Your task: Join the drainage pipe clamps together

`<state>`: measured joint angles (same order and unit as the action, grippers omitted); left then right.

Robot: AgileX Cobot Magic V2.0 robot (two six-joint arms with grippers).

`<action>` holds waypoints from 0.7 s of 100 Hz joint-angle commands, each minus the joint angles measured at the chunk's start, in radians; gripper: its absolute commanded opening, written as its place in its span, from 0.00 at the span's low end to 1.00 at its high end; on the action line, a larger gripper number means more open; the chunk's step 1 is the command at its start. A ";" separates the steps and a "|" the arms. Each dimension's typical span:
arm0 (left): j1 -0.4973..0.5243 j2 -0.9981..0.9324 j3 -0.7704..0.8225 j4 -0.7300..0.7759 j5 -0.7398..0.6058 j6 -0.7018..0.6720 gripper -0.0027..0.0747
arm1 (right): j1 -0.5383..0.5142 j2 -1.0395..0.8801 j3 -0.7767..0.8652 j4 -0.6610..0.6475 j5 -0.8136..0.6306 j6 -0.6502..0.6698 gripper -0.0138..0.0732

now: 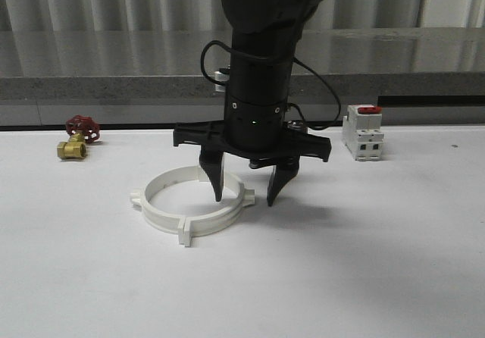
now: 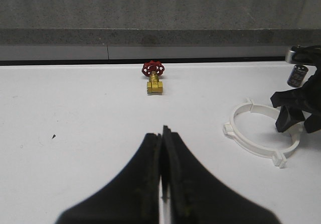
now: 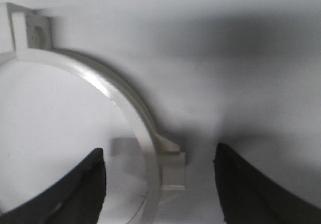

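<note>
Heads up: your right claw [image 1: 246, 195] is spread wide and straddles the wall of the pipe clamps [image 1: 191, 201], one finger inside the ring, the other outside, right at a joint tab. My guess is that if you close off-centre on that tab, you'll shove the ring sideways or pop the two halves apart instead of seating them. The clamps already look joined into one wide white ring lying flat on the desk [image 1: 364, 262], small square tabs sticking out at the seams; I can't tell if the joints are fully clicked. The brass valve [image 1: 75, 141] sits well off from the ring, the breaker [image 1: 362, 132] on the ring's other side. Left claw [image 2: 161, 176] is clenched on nothing, parked away from the ring.
</note>
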<state>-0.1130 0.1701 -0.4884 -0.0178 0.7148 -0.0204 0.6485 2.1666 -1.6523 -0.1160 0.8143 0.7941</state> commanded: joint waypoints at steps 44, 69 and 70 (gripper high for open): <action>0.002 0.013 -0.025 -0.008 -0.077 -0.001 0.01 | -0.010 -0.279 -0.054 -0.112 0.054 -0.289 0.71; 0.002 0.013 -0.025 -0.008 -0.077 -0.001 0.01 | -0.091 -0.462 0.034 -0.184 0.072 -0.346 0.71; 0.002 0.013 -0.025 -0.008 -0.077 -0.001 0.01 | -0.095 -0.468 0.039 -0.184 0.072 -0.348 0.71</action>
<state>-0.1130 0.1711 -0.4884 -0.0178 0.7148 -0.0204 0.5975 1.8195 -1.6326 -0.2563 0.9035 0.4791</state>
